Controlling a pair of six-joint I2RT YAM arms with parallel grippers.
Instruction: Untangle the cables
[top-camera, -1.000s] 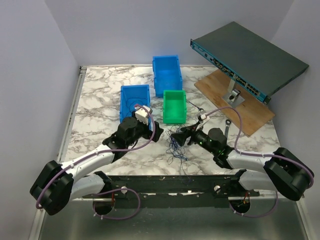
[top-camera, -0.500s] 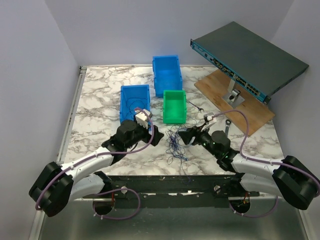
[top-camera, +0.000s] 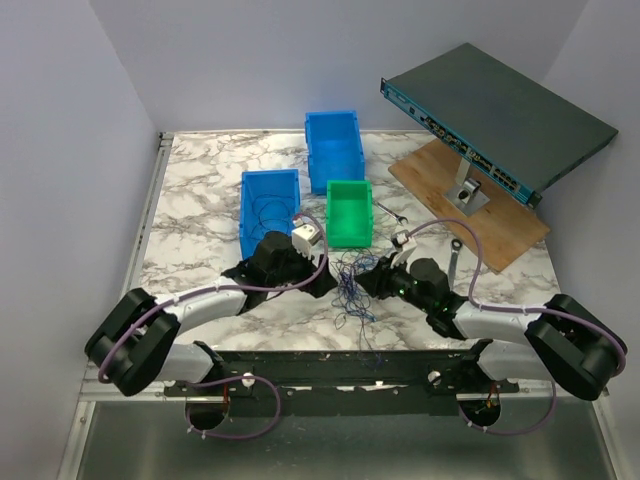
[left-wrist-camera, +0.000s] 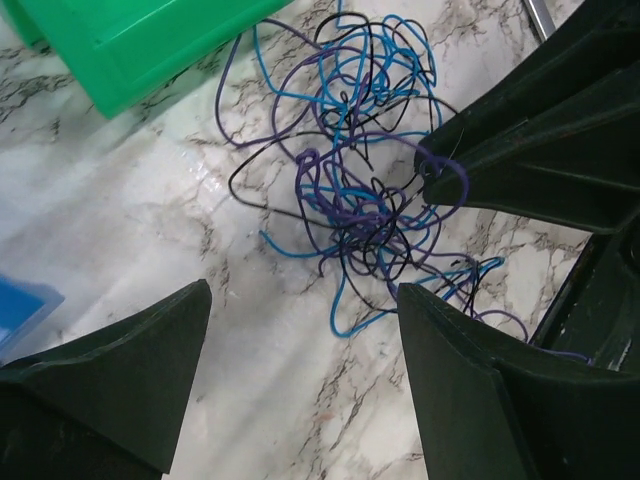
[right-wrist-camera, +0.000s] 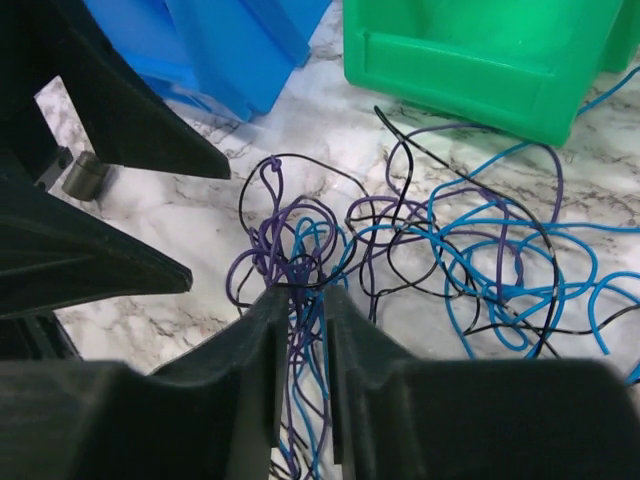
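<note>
The left gripper has swung in, jaws wide and empty, beside the cables tangled on the surface, while the right gripper has drawn its jaws narrow around some strands (gripped or not, I cannot tell), readying a pull-apart.

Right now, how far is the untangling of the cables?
One cable already lies apart in the left blue bin; the others lie in one knot on the table. In hand: the right gripper pinches a few strands; the left gripper stands open beside the knot. Left: pulling the other cables free.
</note>
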